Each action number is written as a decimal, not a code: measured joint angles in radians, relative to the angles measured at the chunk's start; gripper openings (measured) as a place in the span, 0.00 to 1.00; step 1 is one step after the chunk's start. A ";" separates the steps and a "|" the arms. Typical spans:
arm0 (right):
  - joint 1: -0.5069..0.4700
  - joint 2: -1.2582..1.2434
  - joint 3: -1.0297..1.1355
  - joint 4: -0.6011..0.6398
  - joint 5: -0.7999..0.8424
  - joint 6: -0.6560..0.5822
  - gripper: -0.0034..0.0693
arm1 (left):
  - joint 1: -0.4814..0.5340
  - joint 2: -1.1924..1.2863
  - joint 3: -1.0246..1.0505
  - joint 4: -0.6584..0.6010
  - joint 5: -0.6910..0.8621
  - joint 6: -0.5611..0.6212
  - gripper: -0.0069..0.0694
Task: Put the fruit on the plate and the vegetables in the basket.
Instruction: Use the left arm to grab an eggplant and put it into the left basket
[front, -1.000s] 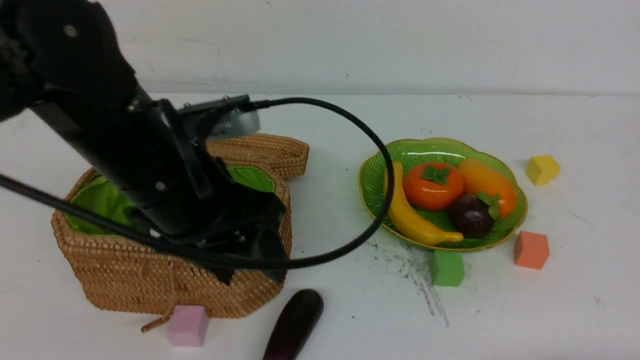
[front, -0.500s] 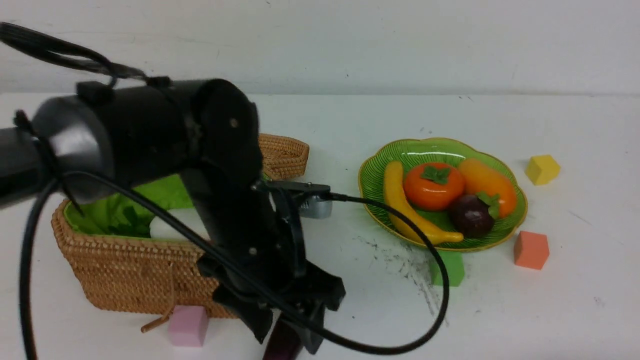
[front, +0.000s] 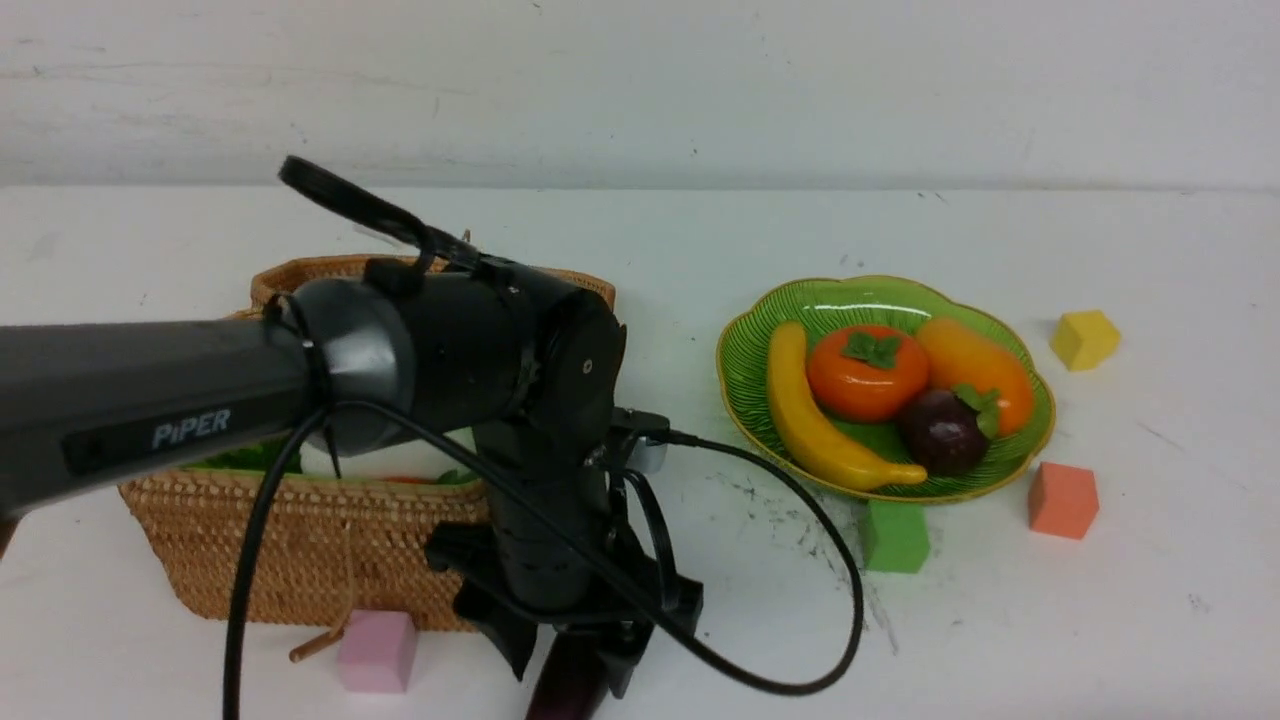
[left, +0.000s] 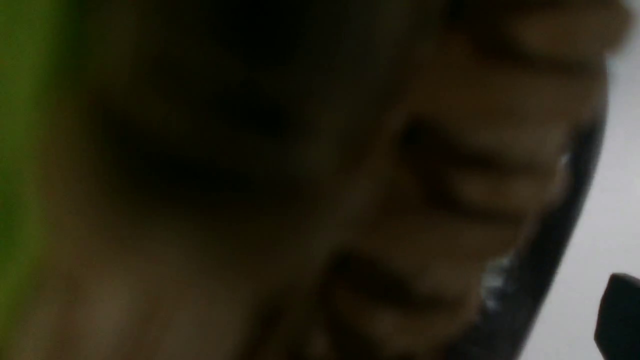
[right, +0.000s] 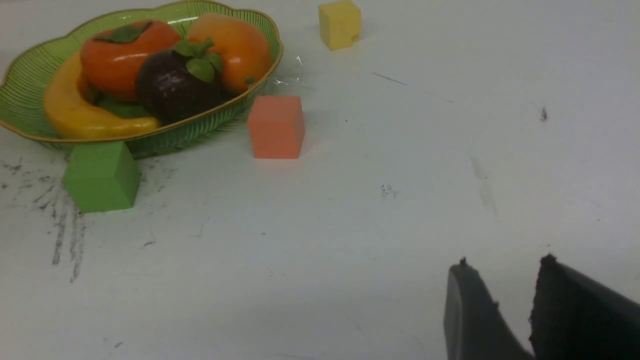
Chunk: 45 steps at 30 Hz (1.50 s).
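The plate (front: 740, 372) holds the fruit: banana (front: 815, 425), persimmon (front: 868, 372), mango (front: 975, 368) and mangosteen (front: 943, 432). The same fruit lies on the plate (right: 30, 80) in the right wrist view. In the basket (front: 300, 545) I glimpse a white radish (front: 325, 462) and a sliver of orange carrot (front: 405, 480). A dark purple eggplant (front: 560, 698) lies on the table in front of the basket. My left gripper (front: 568, 672) is open and points down, its fingers straddling the eggplant's far end. My right gripper (right: 505, 261) hovers open and empty over bare table.
Foam cubes lie about: pink (front: 377, 650) beside the eggplant, green (front: 893, 537) and orange (front: 1062, 500) by the plate's near rim, yellow (front: 1085, 338) to its right. The left arm's cable (front: 800, 560) loops toward the plate. Blurred wicker (left: 350, 200) fills the left wrist view.
My left arm has swung away from above the basket and come down in front of it. Its open gripper now sits over the eggplant's end. The right arm has not moved.
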 joint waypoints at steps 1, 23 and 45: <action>0.000 0.000 0.000 0.000 0.000 0.000 0.34 | 0.000 0.007 -0.001 0.008 -0.003 0.003 0.76; 0.000 0.000 0.000 0.000 0.000 0.000 0.35 | 0.000 -0.060 0.006 0.001 0.003 0.028 0.63; 0.000 0.000 0.000 0.000 0.000 0.000 0.36 | -0.064 -0.223 0.291 0.027 -0.307 -0.125 0.86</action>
